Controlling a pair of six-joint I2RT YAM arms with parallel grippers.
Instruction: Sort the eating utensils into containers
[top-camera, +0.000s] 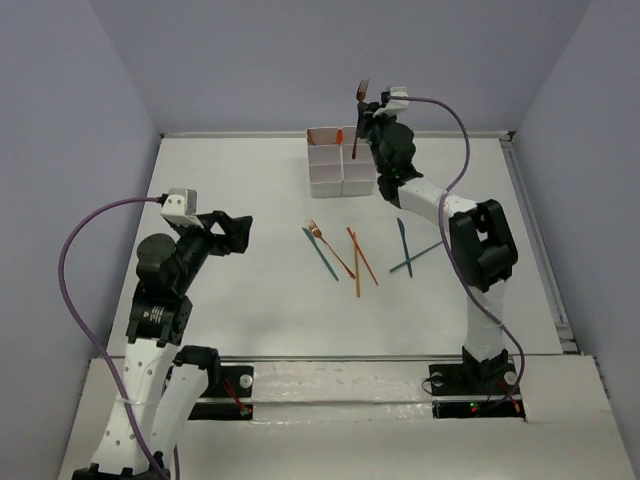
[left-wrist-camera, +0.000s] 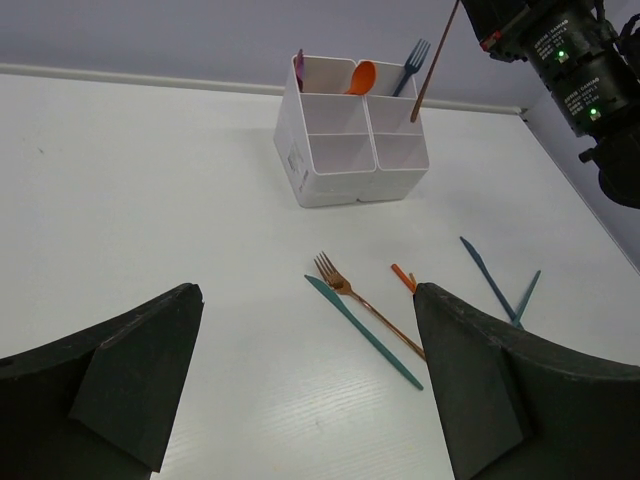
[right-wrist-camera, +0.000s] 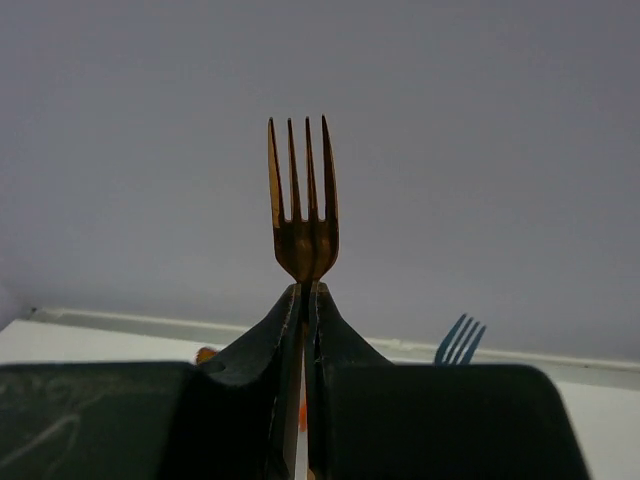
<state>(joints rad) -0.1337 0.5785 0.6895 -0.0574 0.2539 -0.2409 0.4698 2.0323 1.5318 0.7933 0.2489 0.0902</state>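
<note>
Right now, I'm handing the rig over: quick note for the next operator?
Right claw: shut on a copper fork, tines up, handle down at the containers' back right cells; not yet released.
Left claw: open, empty, above the table.
Done: orange spoon, blue fork and a purple piece stand in the back cells.
Left on the table: second copper fork, three teal knives, orange sticks.

Glossy metal fork (right-wrist-camera: 303, 235), matt plastic containers (left-wrist-camera: 340, 185)
</note>
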